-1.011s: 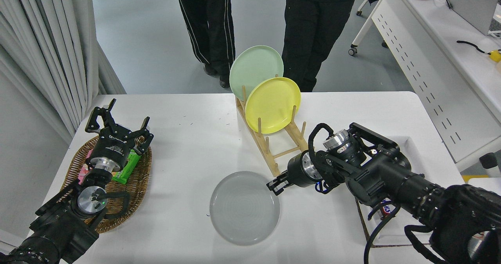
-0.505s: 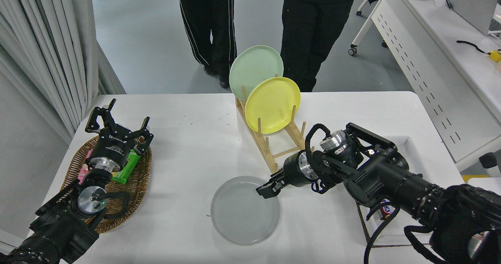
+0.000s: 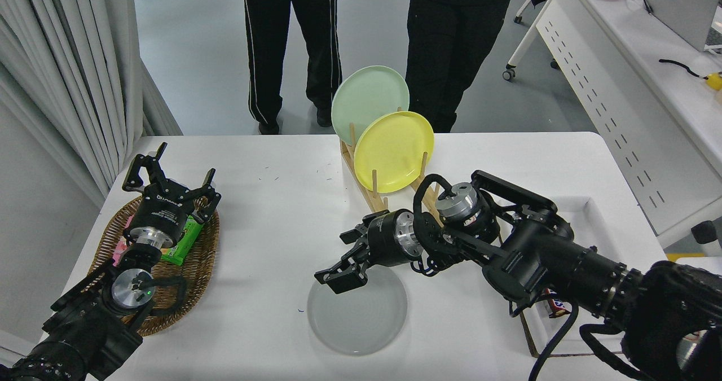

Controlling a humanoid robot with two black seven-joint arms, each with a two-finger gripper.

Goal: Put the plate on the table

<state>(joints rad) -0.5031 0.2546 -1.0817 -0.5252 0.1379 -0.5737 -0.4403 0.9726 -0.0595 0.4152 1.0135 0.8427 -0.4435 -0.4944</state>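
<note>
The light-grey plate (image 3: 356,318) lies flat on the white table (image 3: 271,234) near its front edge. My right gripper (image 3: 345,262) is open and empty. It hovers over the plate's far edge, pointing left, and hides a small part of the rim. My left gripper (image 3: 167,180) is parked at the lower left over a wicker basket, its fingers spread open.
A wooden rack (image 3: 379,200) behind the right gripper holds a yellow plate (image 3: 393,150) and a pale green plate (image 3: 369,96) upright. The wicker basket (image 3: 194,257) holds snack packets. A white tray (image 3: 598,228) lies under my right arm. Two people stand at the far side.
My right gripper has moved left from beside the plate's right rim to above its far edge, and its fingers have spread wider. The plate stays flat. One person has stepped left.
</note>
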